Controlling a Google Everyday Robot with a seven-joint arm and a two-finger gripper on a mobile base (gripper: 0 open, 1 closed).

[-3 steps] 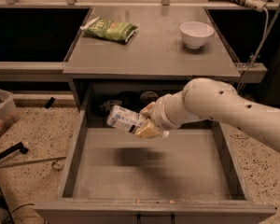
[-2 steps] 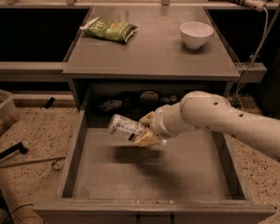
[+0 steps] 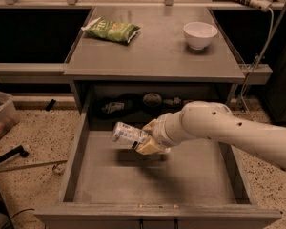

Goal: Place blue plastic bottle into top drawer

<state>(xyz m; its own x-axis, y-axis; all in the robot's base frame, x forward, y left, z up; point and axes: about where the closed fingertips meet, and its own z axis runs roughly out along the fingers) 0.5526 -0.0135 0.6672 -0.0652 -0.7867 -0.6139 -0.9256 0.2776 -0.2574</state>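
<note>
The blue plastic bottle [image 3: 128, 135] is small and clear with a pale label and lies on its side in the air, bottom end pointing left. My gripper [image 3: 147, 138] is shut on its right end and holds it a little above the flat bottom of the open top drawer [image 3: 152, 178], over the drawer's back middle. My white arm [image 3: 229, 128] reaches in from the right across the drawer.
A green snack bag [image 3: 110, 30] and a white bowl [image 3: 200, 34] sit on the grey table top [image 3: 155, 51]. A dark shelf recess [image 3: 152, 101] behind the drawer holds small items. A plastic bin [image 3: 0, 120] and rods lie on the speckled floor at left.
My gripper has carried the bottle lower and slightly forward into the drawer, closer to its bottom. The arm has dropped with it.
</note>
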